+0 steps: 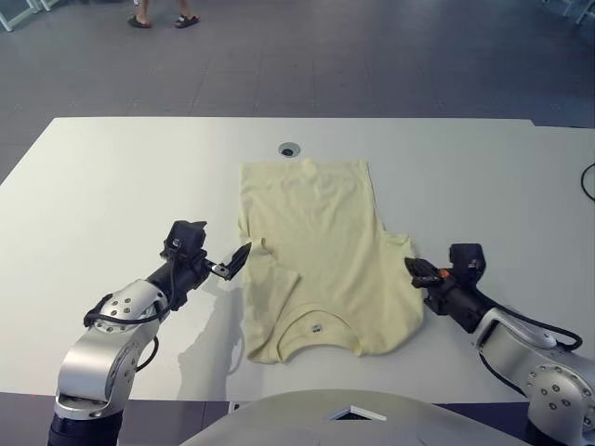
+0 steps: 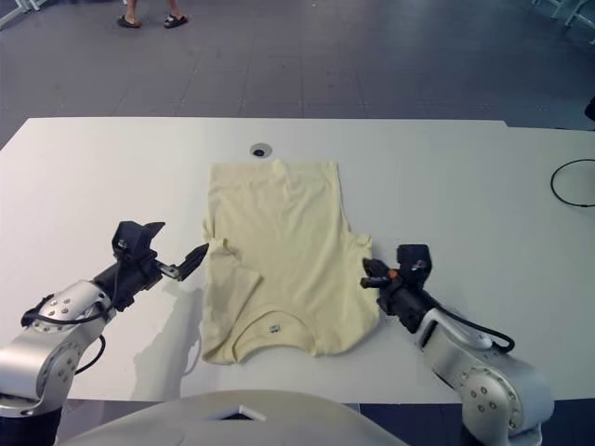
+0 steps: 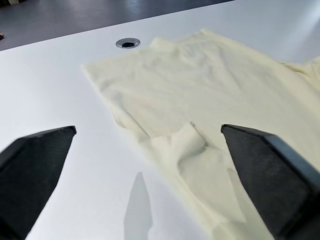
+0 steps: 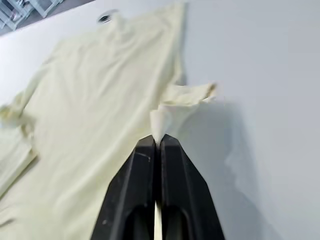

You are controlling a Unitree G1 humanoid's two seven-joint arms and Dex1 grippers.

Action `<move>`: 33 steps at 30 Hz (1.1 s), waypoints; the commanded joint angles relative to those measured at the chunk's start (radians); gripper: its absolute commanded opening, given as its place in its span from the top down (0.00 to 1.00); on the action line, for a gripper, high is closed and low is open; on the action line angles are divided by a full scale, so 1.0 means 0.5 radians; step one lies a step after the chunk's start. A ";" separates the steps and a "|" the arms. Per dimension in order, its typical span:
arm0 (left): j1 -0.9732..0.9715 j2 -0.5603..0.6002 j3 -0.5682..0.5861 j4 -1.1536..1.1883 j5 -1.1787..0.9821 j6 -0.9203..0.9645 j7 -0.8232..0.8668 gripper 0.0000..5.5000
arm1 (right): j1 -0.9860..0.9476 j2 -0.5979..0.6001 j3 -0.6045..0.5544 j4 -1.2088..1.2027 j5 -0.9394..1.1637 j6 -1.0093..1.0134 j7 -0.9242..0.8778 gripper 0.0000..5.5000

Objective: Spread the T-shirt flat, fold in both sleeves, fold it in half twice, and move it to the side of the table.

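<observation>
The right end effector (image 4: 156,141) is clenched on the sleeve (image 4: 187,96). The T-shirt (image 1: 316,242) lies leftward of it, long axis running forward. The left end effector (image 1: 234,262) is released.

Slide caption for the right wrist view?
The right claw shut on a sleeve of the pale yellow T-shirt on a white table.

White table (image 1: 102,177) — yellow T-shirt (image 1: 321,251) atop

The left end effector (image 3: 149,129), fingers (image 3: 35,165) wide apart, faces the T-shirt's (image 3: 200,85) folded sleeve (image 3: 186,144).
</observation>
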 commanded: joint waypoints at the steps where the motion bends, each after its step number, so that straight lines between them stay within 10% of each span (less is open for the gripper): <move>1: -0.016 0.010 -0.024 0.034 0.046 -0.024 -0.027 0.02 | -0.083 -0.200 0.277 -0.036 -0.138 0.008 0.094 1.00; 8: -0.026 0.007 -0.037 0.045 0.073 -0.034 -0.046 0.02 | -0.175 -0.298 0.470 -0.111 -0.167 -0.002 0.222 0.88; 18: 0.132 0.094 -0.012 0.002 0.180 -0.156 -0.101 0.02 | -0.389 -0.515 -0.008 -0.044 0.064 -0.021 0.351 0.59; 33: 0.773 0.522 0.183 0.586 0.746 -2.302 -0.830 0.02 | 0.426 -1.027 0.109 1.040 -1.463 -2.766 1.452 0.13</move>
